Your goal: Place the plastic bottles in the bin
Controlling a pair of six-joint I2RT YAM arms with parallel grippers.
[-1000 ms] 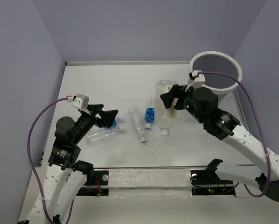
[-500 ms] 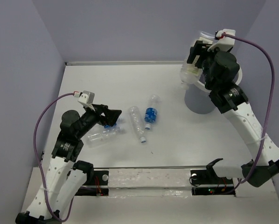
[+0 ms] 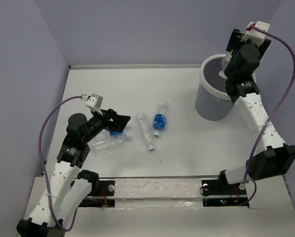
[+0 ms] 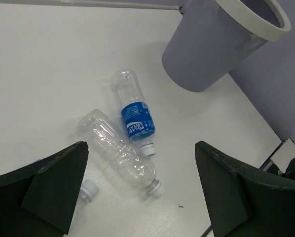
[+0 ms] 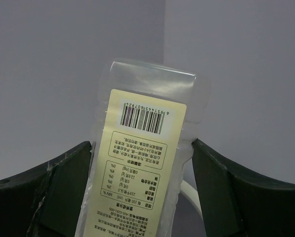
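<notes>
Left tool (image 4: 140,146) hangs low, jaws wide; right tool (image 5: 141,145) raised high, gripping.

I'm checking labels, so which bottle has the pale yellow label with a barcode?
The held bottle, gripped in the right claw. The other bottles lie on the table with blue labels or none.

Plain lilac walls (image 3: 152,29), white table (image 3: 113,86)
</notes>
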